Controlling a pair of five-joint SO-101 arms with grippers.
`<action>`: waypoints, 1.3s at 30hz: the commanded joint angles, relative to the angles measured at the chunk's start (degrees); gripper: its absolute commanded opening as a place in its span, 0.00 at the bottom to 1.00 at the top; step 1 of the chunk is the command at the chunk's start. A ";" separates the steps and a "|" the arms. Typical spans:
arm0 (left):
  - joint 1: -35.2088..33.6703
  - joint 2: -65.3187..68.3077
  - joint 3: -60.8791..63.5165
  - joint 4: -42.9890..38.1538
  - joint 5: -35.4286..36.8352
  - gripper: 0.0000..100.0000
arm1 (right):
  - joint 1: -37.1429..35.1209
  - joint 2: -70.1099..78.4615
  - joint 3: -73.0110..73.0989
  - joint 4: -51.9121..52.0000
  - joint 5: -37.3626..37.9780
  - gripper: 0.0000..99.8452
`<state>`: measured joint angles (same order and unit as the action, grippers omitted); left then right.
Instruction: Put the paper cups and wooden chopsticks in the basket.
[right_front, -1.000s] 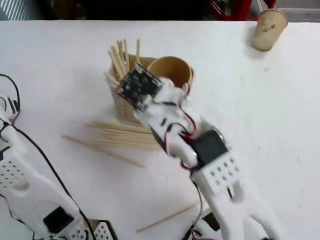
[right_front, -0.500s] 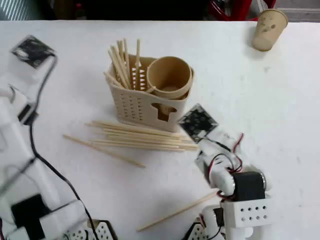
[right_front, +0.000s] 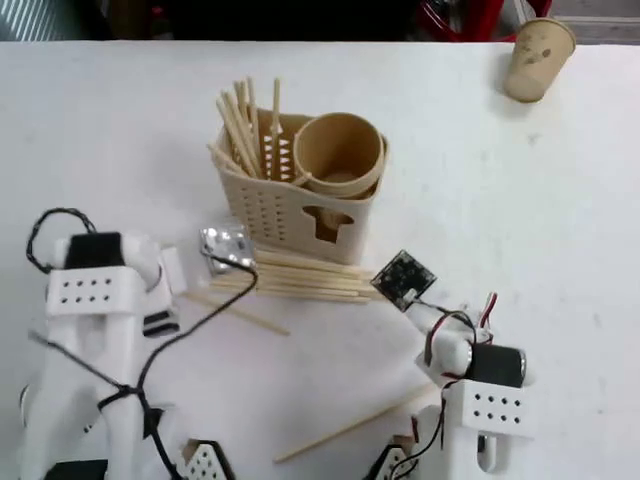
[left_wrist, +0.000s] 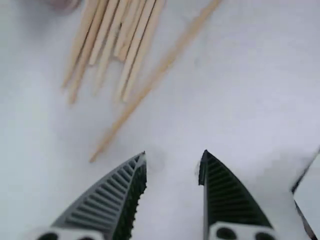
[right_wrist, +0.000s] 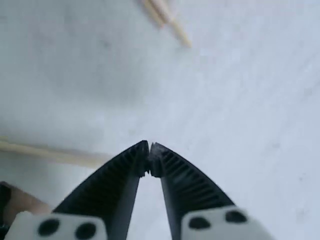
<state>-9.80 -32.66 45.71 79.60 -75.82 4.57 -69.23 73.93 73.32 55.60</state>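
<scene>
The perforated basket (right_front: 285, 205) holds a paper cup (right_front: 340, 152) and several upright wooden chopsticks (right_front: 243, 120). A bundle of chopsticks (right_front: 305, 280) lies on the table along its front. One loose stick (right_front: 245, 315) lies just before the bundle, another (right_front: 345, 425) nearer the front edge. A second paper cup (right_front: 537, 58) stands at the far right corner. My left gripper (left_wrist: 172, 160) is open just above the table, near the bundle's ends (left_wrist: 115, 45) and a single stick (left_wrist: 155, 80). My right gripper (right_wrist: 149, 150) is shut and empty, low over the table near a stick (right_wrist: 50, 152).
The left arm (right_front: 95, 300) stands front left with a black cable looping beside it. At the front right the right arm (right_front: 475, 385) is folded low. The white table (right_front: 520, 220) has open room to the right of the basket.
The right arm has drawn back from over the basket to the front right. The left arm has swung in from the left edge toward the chopstick bundle.
</scene>
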 joint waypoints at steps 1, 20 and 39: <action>2.42 0.31 4.84 -11.43 -0.62 0.24 | 0.04 0.13 3.52 -4.53 0.62 0.02; 6.73 9.45 13.89 -46.07 8.44 0.24 | 0.31 -0.40 13.54 -16.31 -6.95 0.02; -9.19 10.07 7.65 -56.70 35.87 0.24 | 0.13 -0.40 13.63 -16.40 -7.03 0.02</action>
<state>-19.30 -22.81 58.02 24.48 -49.19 4.57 -69.23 87.91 58.02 49.27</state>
